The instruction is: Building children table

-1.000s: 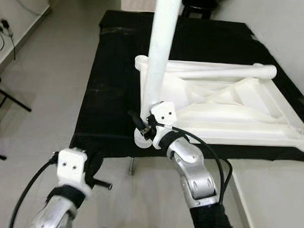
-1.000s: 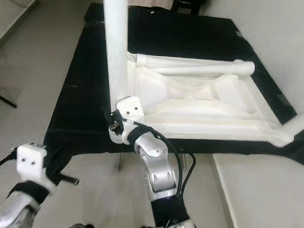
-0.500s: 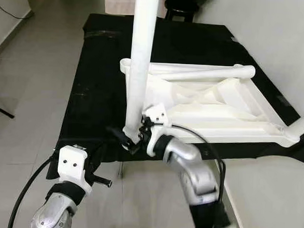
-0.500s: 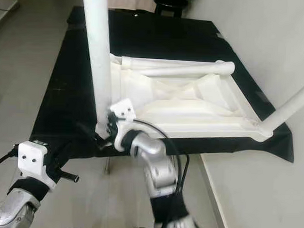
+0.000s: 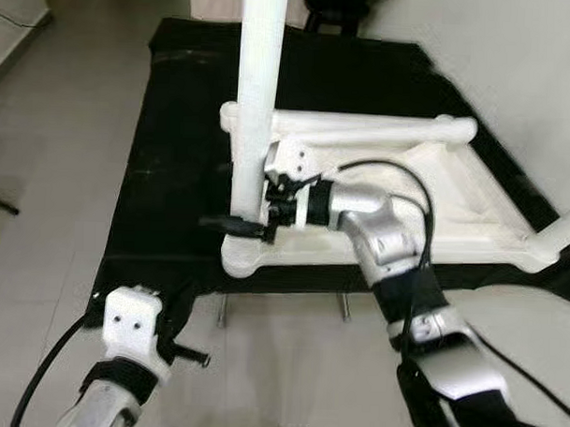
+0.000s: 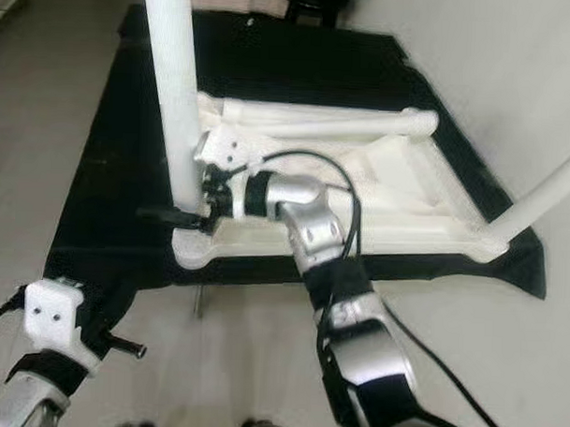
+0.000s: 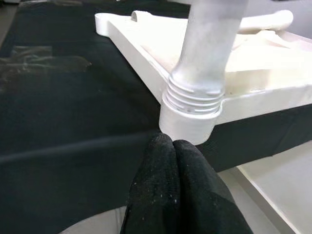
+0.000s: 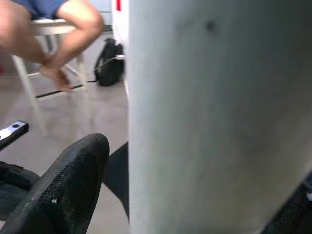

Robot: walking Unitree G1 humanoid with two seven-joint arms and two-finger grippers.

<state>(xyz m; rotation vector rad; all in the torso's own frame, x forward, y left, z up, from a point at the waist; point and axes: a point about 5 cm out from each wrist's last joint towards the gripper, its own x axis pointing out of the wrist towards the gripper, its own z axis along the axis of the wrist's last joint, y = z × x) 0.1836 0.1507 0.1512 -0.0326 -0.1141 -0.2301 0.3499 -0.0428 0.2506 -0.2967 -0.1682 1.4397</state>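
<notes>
My right gripper (image 5: 252,226), centre frame, has climbed from the socket up the white leg (image 5: 256,100) within the last second, fingers now straddling it just above the near corner of the upturned tabletop (image 5: 454,196). Threads still show, so I judge more turning is needed. Left gripper (image 7: 170,146), fingers together and empty, hangs lower left.

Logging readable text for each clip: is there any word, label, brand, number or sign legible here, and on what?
None can be read: the white table leg, the upturned white tabletop and the black cloth bear no print. A red mark in the right wrist view is too blurred to read.
</notes>
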